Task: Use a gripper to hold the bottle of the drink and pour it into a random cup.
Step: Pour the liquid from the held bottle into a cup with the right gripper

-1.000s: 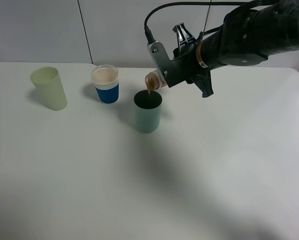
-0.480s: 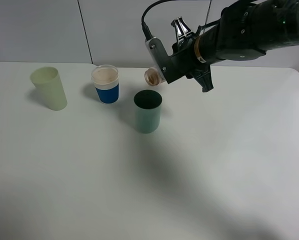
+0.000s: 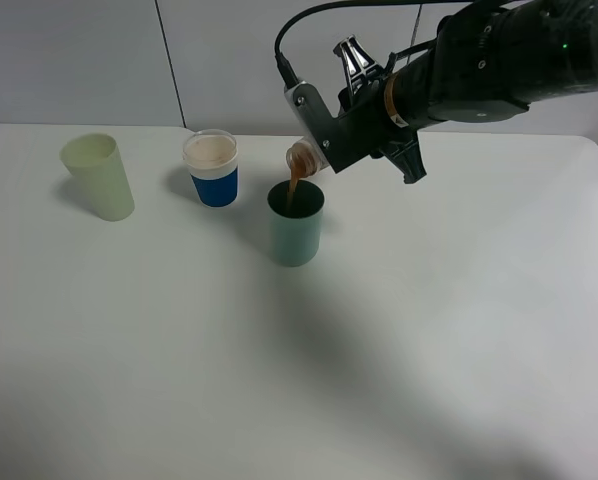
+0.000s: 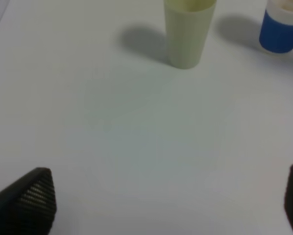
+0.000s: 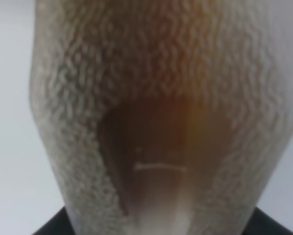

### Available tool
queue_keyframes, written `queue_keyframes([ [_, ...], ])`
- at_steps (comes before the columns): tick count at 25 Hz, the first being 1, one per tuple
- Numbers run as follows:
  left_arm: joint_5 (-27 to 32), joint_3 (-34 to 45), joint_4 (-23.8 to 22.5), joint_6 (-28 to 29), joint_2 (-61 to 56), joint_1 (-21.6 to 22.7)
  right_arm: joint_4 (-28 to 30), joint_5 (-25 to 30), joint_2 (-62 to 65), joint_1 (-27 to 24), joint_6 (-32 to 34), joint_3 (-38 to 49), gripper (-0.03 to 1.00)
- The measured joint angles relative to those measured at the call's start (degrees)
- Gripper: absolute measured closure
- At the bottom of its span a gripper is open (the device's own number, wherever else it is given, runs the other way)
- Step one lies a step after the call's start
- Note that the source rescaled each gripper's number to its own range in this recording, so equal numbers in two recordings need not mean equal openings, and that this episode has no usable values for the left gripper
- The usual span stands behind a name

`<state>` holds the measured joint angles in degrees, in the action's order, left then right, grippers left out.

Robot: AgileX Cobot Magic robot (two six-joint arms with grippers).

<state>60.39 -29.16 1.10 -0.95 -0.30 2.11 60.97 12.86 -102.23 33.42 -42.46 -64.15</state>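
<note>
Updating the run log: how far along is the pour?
Done: the right gripper holds the bottle tipped over the teal-green cup. In hand: brown drink streams from its mouth into that cup. Left: finish the pour and right the bottle; how much drink remains is unclear.

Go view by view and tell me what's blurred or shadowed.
Exterior high: even light, teal cup sharp with a soft shadow beside it. Right wrist: the bottle fills the frame, blurred. Left wrist: end effector fingertips soft, pale cup clearer.
</note>
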Motion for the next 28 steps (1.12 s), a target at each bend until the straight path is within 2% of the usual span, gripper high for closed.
queue_keyframes([
  [28, 0.00, 0.00, 0.00, 0.00, 0.00, 0.00, 4.48, -0.01, 0.00, 0.50, -0.02, 0.00, 0.95],
])
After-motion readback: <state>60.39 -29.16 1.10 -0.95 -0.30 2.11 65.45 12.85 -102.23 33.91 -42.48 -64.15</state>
